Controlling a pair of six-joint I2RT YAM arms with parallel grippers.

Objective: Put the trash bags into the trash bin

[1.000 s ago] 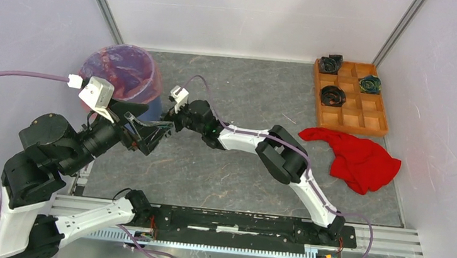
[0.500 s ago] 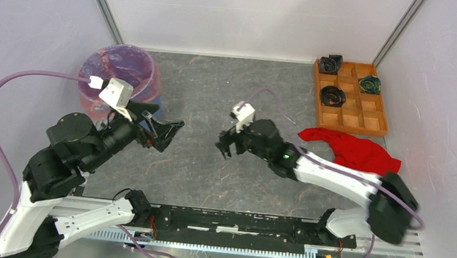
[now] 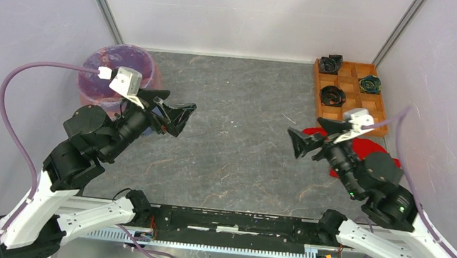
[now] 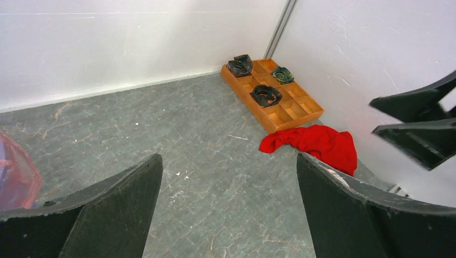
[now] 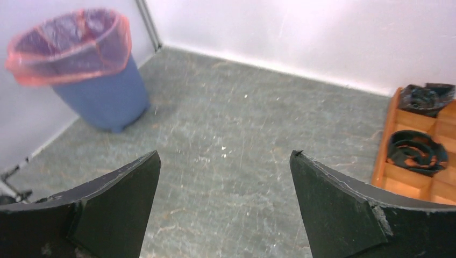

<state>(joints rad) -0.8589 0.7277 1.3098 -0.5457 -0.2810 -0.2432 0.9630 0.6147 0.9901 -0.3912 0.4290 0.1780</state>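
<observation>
The trash bin is a blue bucket at the back left, also seen from above. The translucent pink trash bag lines it, its edge folded over the rim; a sliver of the bag shows in the left wrist view. My left gripper hovers open just right of the bin, with nothing between its fingers. My right gripper is open and empty far to the right, facing the bin across the floor.
A red cloth lies at the right, partly under the right arm. An orange compartmented tray holding dark coiled items stands at the back right corner. White walls enclose the grey floor on three sides.
The right arm has swung from beside the bin across the floor to the right side. The left gripper has drawn away from the bin toward the middle. Both stayed open.
</observation>
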